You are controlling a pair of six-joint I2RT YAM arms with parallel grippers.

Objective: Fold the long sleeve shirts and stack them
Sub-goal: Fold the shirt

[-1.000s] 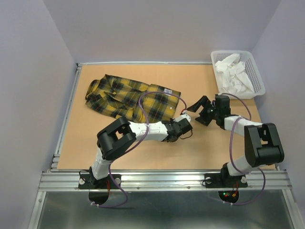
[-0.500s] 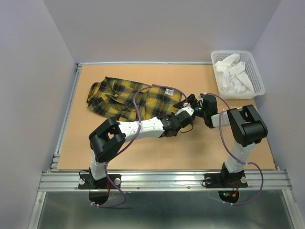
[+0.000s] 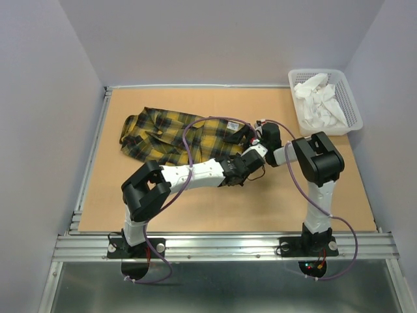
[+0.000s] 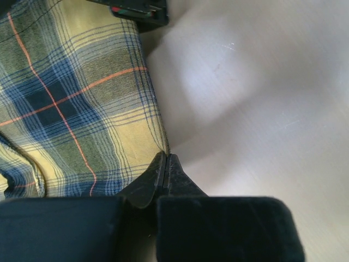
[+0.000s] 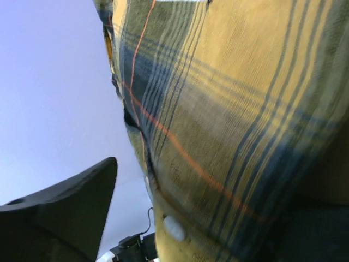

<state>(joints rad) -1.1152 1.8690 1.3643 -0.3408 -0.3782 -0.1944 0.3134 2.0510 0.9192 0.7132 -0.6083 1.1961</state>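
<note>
L gripper (image 4: 165, 164) pressed shut, pinching hem corner of shirt (image 3: 176, 134), crumpled far-left on table (image 3: 293, 195). R gripper (image 3: 249, 134) spread round shirt edge, unclamped. Risk: thin pinch slips on lift; R grabs extra layer.

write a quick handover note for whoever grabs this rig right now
Left gripper: shut, pinching the near right corner of the shirt.
Right gripper: open, the shirt's right edge between its fingers, not clamped.
Shirt: rumpled, lying on the table, far left of centre.
Done: no fold, no stack yet.
Left: probably close the right gripper, then flatten, fold, stack.
</note>
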